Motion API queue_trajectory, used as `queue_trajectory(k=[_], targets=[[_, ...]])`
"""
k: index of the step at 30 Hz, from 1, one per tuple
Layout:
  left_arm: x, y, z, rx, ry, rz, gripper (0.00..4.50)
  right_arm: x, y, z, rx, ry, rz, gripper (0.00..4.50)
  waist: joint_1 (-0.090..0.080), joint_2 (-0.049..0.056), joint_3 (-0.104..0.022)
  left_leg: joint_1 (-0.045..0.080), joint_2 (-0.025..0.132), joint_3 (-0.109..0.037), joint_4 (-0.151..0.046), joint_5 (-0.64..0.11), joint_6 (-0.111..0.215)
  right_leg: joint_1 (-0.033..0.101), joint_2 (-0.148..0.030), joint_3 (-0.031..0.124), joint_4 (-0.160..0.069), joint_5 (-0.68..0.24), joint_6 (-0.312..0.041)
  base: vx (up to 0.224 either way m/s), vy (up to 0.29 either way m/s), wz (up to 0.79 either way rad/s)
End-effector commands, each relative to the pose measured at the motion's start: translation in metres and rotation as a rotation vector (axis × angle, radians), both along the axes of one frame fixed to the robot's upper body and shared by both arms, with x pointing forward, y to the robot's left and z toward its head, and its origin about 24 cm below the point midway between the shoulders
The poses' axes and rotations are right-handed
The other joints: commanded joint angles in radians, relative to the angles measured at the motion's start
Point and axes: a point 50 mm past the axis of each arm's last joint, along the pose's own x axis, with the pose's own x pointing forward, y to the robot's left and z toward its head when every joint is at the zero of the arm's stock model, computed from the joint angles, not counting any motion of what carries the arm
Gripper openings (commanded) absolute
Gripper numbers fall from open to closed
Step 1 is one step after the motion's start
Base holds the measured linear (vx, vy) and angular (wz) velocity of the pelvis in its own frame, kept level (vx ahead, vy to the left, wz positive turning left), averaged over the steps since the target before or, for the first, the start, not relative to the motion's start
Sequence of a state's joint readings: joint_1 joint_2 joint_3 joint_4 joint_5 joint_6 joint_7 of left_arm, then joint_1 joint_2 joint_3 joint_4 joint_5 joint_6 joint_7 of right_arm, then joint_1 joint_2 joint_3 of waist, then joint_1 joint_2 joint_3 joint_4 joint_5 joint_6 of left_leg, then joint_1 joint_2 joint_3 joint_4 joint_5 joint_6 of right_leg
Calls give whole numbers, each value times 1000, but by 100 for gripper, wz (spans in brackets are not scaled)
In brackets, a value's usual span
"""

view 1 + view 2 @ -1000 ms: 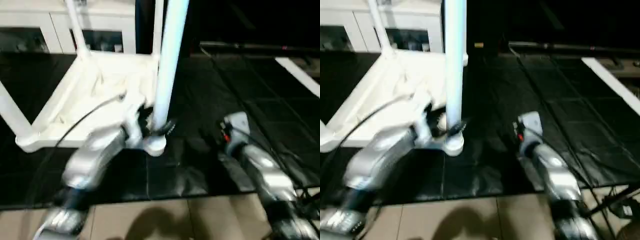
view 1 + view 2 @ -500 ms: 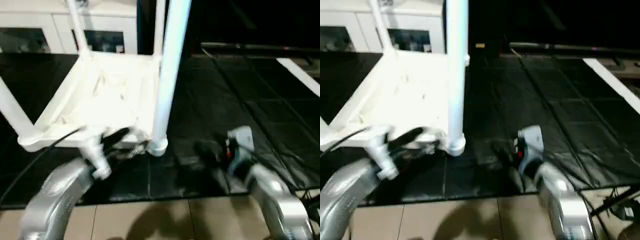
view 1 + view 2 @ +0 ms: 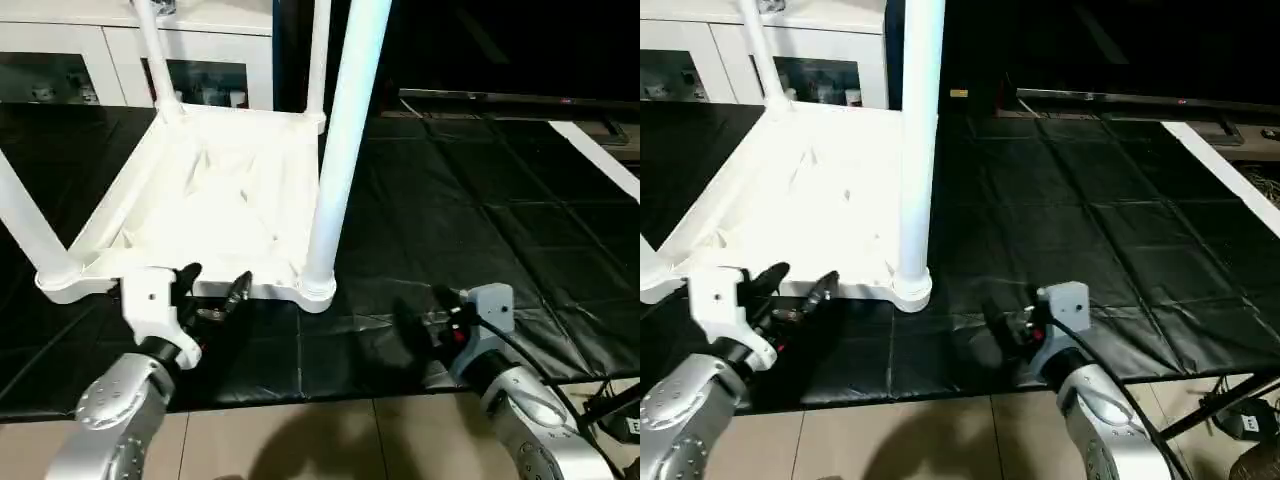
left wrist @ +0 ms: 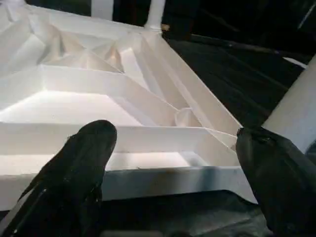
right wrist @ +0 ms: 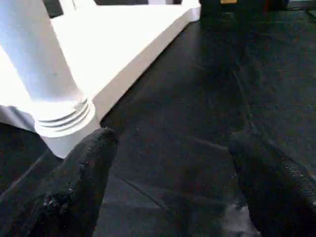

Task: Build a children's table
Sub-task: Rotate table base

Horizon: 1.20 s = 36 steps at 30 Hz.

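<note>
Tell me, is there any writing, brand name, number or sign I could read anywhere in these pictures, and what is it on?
None can be read.
The small yellow tag past the black mat: too small to read.
The upside-down table top, its legs and both grippers: no markings show.

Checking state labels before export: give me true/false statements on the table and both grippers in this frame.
1. The white plastic table top lies upside down on the black mat. True.
2. The left gripper clamps a leg. False: it is open, empty, short of the top's near edge.
3. The near-right tapered white tube leg stands upright in its corner socket. True.
4. The right gripper holds a loose leg. False: it is open, empty, over the mat.
</note>
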<state>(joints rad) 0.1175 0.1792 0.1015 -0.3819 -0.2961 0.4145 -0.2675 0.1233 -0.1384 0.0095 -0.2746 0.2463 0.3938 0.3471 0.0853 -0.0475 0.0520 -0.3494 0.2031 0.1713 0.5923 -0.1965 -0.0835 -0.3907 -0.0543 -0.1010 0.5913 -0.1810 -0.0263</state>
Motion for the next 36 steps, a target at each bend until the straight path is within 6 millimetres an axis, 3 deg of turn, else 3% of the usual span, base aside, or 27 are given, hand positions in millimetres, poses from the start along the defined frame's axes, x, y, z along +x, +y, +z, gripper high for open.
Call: queue_trajectory(k=[1,5,6,7,8,9,10,12,13,14,15,16,17,18,19,20,21,22,23,24,25,27,28,29,31,33,36], targets=[[2,0,5,3,-29,23,446,-1,-1,2,3,-4,7,395,-3,13,-42,2,30,-20,-84,-320,4,30,-81,59,-105,-461,29,0,0,0],[1,4,6,-13,-38,54,446,-1,-2,6,-11,-29,23,395,0,12,-45,0,32,-19,-82,-283,7,33,-81,62,-96,-398,10,0,0,0],[0,4,6,-10,-40,48,446,-1,-3,7,-13,-36,25,395,8,3,-42,-41,22,-47,-95,-260,37,68,-99,37,-74,-354,-11,0,0,0],[0,3,6,-7,-42,45,446,-1,-4,7,-14,-39,27,395,2,14,-46,-34,25,-56,-89,-238,80,62,-104,27,-81,-308,-36,8,-6,18],[-2,2,6,-5,-44,43,446,-2,-5,8,-21,-47,26,395,2,15,-42,-55,14,-74,-93,-239,107,80,-113,7,-75,-305,-52,10,-12,35],[-3,2,6,-6,-45,43,446,-2,-6,8,-25,-52,26,395,-4,20,-43,-65,5,-89,-87,-266,122,99,-123,-7,-84,-354,-51,10,-12,35],[-3,1,6,-6,-46,43,446,-3,-7,8,-26,-53,29,395,2,28,-41,-56,4,-92,-85,-303,114,101,-128,-15,-93,-411,-49,19,-14,46],[-5,0,6,-7,-48,42,446,-4,-7,7,-33,-50,35,395,-3,27,-15,-37,-6,-96,-75,-488,58,117,-144,-49,-135,-732,-14,31,-10,54],[-5,-1,6,-7,-49,41,446,-6,-8,6,-39,-49,36,395,-5,28,-9,-35,-7,-93,-67,-532,46,123,-144,-64,-145,-813,-5,43,0,55],[-6,-2,6,-7,-50,40,446,-6,-8,6,-42,-49,36,395,-3,35,-4,-17,-5,-85,-52,-580,36,130,-139,-91,-161,-873,-6,50,1,65],[-7,-3,6,-1,-50,38,446,-7,-10,4,-35,-39,25,395,-9,44,2,-34,1,-95,-73,-659,25,153,-107,-102,-132,-833,-24,50,1,65],[-7,-3,5,3,-50,36,446,-8,-12,3,-30,-30,9,395,-7,57,3,-49,10,-106,-103,-721,16,171,-80,-98,-95,-780,-31,62,-29,68],[-7,-3,5,3,-50,36,446,-8,-13,2,-26,-28,6,395,-12,57,-3,-8,58,-151,-150,-843,15,156,-35,-51,-10,-578,-48,132,-77,60],[-8,-4,5,-4,-53,34,446,-9,-19,-2,34,4,-62,395,-25,54,11,87,158,-152,-169,-963,-35,77,-45,0,28,-398,-65,132,-77,60],[-8,-4,4,-9,-57,33,446,-9,-23,-4,36,15,-95,395,-4,49,15,79,158,-121,-179,-943,-35,76,-54,38,42,-327,-75,145,-112,41],[-8,-4,4,-8,-57,33,446,-9,-24,-4,29,16,-102,395,-5,28,16,81,131,-100,-160,-878,-14,63,-68,64,-1,-366,-89,105,-118,25],[-8,-4,4,-4,-56,33,446,-9,-27,-6,-2,19,-123,395,18,-2,15,57,4,-27,-53,-579,12,60,-121,119,-110,-589,-108,105,-118,25],[-8,-4,4,-4,-56,33,446,-9,-30,-8,-14,23,-141,395,39,-11,1,21,-11,-25,-25,-313,48,101,-152,152,-118,-623,-67,112,-94,9],[-8,-4,4,-4,-56,33,446,-9,-31,-8,-12,26,-153,395,57,-7,-23,-9,16,-41,-47,-16,54,119,-149,146,-81,-482,27,127,-60,-8],[-8,-4,3,-6,-53,32,446,-10,-34,-9,-14,29,-171,395,58,-10,-61,-14,12,-45,-43,184,47,120,-94,114,-9,14,83,127,-60,-8],[-9,-4,3,-7,-50,30,446,-10,-36,-9,-19,29,-183,395,49,-7,-67,-19,-7,-41,-31,245,34,111,-53,93,19,395,102,120,-27,-9],[-9,-5,2,-7,-49,29,446,-10,-37,-9,-22,27,-188,395,50,3,-79,-19,-18,-39,-24,217,17,114,-33,85,39,693,113,88,7,-4],[-9,-5,1,-6,-48,28,446,-10,-37,-8,-18,25,-189,395,49,11,-79,-17,-15,-41,-26,193,14,110,-33,84,41,722,113,56,31,5],[-8,-5,1,-5,-47,28,446,-10,-37,-8,-16,24,-190,395,44,18,-75,-12,-2,-45,-31,132,5,103,-38,81,35,684,101,0,0,0],[-7,-5,0,-5,-45,29,446,-8,-38,-7,-14,23,-191,395,34,22,-63,-4,14,-52,-48,7,-13,97,-48,78,16,502,76,0,0,0],[-2,-8,-1,24,-33,-7,446,-3,-37,-3,-30,22,-180,395,19,15,-51,6,29,-54,-65,-137,-16,94,-62,84,-12,195,29,0,0,0],[5,-12,-1,48,-26,-97,446,2,-35,-1,-46,21,-164,395,10,23,-42,5,33,-53,-81,-215,-22,88,-74,92,-34,-97,-24,-67,29,-5]])
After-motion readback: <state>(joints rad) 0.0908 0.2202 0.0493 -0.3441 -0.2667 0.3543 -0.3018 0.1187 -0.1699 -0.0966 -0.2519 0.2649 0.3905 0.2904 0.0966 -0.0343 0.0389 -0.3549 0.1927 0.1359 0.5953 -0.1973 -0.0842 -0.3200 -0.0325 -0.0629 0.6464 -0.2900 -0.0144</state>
